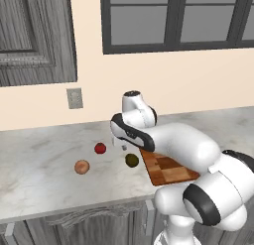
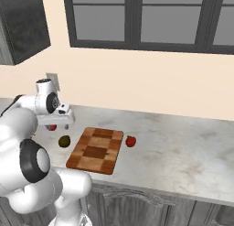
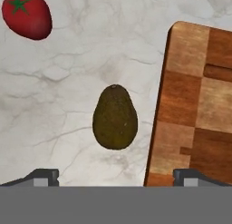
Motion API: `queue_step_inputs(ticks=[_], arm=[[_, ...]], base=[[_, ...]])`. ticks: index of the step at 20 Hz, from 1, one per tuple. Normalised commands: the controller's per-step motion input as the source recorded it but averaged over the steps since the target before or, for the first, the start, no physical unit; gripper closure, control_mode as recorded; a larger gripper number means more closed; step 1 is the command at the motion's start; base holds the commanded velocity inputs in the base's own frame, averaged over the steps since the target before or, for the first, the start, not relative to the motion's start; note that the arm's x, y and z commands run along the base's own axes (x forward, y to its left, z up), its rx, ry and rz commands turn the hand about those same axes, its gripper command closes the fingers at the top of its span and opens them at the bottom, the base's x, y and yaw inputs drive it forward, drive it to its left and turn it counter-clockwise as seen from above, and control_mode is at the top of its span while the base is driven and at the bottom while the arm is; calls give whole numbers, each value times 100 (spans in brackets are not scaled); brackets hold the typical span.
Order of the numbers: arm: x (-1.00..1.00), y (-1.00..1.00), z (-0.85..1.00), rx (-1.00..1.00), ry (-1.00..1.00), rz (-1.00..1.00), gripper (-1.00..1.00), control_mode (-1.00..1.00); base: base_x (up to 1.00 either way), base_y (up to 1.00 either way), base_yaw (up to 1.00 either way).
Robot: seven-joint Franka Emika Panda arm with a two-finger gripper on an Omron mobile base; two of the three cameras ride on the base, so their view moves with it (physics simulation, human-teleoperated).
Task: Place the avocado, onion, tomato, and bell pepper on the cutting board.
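Note:
The dark olive avocado [image 3: 115, 123] lies on the marble counter, left of the checkered wooden cutting board [image 3: 195, 105]. My gripper [image 3: 115, 177] hangs open just above it, one fingertip to each side, holding nothing. From the base views the gripper [image 1: 120, 145] [image 2: 59, 127] hovers over the avocado [image 1: 131, 160] [image 2: 64, 141]. The red tomato [image 1: 100, 148] [image 3: 26, 15] sits a little farther left, and the tan onion [image 1: 82, 166] lies left of it, nearer the front. A small red bell pepper [image 2: 130, 141] rests on the counter right of the board [image 2: 96, 150] [image 1: 166, 169].
The counter's front edge [image 1: 74, 209] runs close in front of the onion and the board. A wall with an outlet [image 1: 75, 98] and a window backs the counter. Open marble stretches to the right of the bell pepper [image 2: 183, 147].

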Motion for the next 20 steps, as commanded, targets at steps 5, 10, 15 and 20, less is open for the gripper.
queue_step_inputs(ticks=[5, 10, 15, 20], arm=[[0, 0, -32, 0, 3, 0, -100, -100], [0, -1, -30, 0, 1, 0, -100, -100], [2, -1, -26, 0, 0, 0, -100, -100], [6, -2, -21, 0, 0, 0, -100, -100]], base=[[0, 0, 0], [0, 0, 0], [0, 0, 0], [0, 0, 0]])
